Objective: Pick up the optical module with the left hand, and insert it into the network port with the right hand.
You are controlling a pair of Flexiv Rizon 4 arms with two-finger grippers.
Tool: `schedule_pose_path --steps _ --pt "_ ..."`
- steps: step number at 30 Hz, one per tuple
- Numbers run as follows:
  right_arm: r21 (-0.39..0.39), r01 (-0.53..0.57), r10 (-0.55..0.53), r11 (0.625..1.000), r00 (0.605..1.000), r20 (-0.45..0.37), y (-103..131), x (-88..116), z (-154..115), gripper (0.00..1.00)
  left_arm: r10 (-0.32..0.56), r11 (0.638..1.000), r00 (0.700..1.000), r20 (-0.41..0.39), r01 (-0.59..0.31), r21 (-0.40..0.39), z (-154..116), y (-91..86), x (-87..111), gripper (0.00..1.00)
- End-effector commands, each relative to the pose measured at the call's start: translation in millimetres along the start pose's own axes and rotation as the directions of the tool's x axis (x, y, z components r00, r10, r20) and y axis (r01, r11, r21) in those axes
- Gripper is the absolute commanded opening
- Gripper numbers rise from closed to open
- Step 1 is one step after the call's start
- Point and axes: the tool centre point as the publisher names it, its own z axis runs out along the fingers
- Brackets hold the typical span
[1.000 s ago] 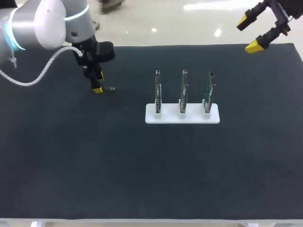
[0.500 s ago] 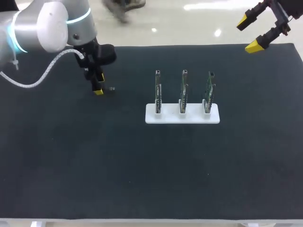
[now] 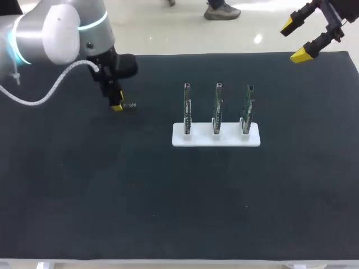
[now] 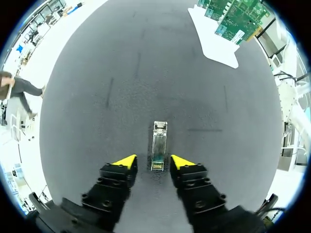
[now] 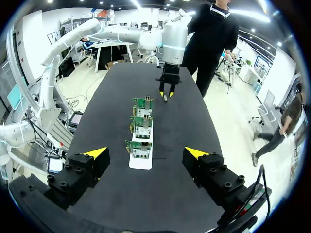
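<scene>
our left pincer (image 4: 153, 164) spread, low over the bench (image 4: 121, 73) | optical module (image 4: 159, 141) lies flat between its tips, touching neither | our right pincer (image 3: 297, 39) spread wide, held high

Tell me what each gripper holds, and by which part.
Nothing is held. The open left gripper straddles the near end of the optical module, which lies on the table; the right gripper is open and empty.

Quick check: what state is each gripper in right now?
Left gripper: open, the optical module lies between its tips, not gripped.
Right gripper: open, holding nothing.
</scene>
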Motion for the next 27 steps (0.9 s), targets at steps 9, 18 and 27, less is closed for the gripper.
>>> schedule_pose_path --steps 9,18,27 --pt "0.001 0.001 -0.001 1.000 1.000 0.001 0.6 0.1 0.1 1.00 0.003 1.000 1.000 -0.006 -0.004 -0.019 4.3 -3.9 1.8 0.42" --pt "0.001 0.001 -0.001 1.000 1.000 0.001 0.6 0.1 0.1 1.00 0.010 1.000 1.000 0.007 -0.010 -0.022 1.7 -1.3 1.6 0.00" --pt "0.001 0.001 -0.001 1.000 1.000 0.001 0.6 0.1 0.1 1.00 0.123 0.992 0.959 0.256 -0.108 -0.070 -49.6 -13.1 -6.1 0.00"
